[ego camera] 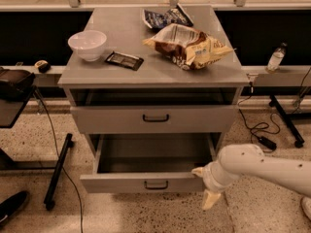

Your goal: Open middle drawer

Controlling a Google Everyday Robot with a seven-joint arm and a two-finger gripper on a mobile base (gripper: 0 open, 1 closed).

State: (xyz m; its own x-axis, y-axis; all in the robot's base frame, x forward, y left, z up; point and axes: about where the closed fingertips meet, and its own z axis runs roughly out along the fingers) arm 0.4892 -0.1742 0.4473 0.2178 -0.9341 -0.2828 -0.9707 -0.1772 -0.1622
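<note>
The middle drawer (121, 182) of the grey cabinet is pulled far out, and its plain grey tray (153, 154) lies open to view. A small black loop handle (156, 184) sits at the centre of its front. My gripper (203, 186) is at the right end of that front panel, its cream fingers (209, 201) apart, one by the panel's top corner and one hanging below it. It holds nothing. The top drawer (155, 119) stands slightly out. The bottom drawer is hidden under the middle one.
On the cabinet top (121, 33) are a white bowl (87, 43), a dark flat packet (124, 60), a chip bag (187, 45) and a blue bag (165, 17). A black stand leg (57, 171) and a shoe (12, 205) are on the left. A cable (257, 130) and a bottle (275, 58) are on the right.
</note>
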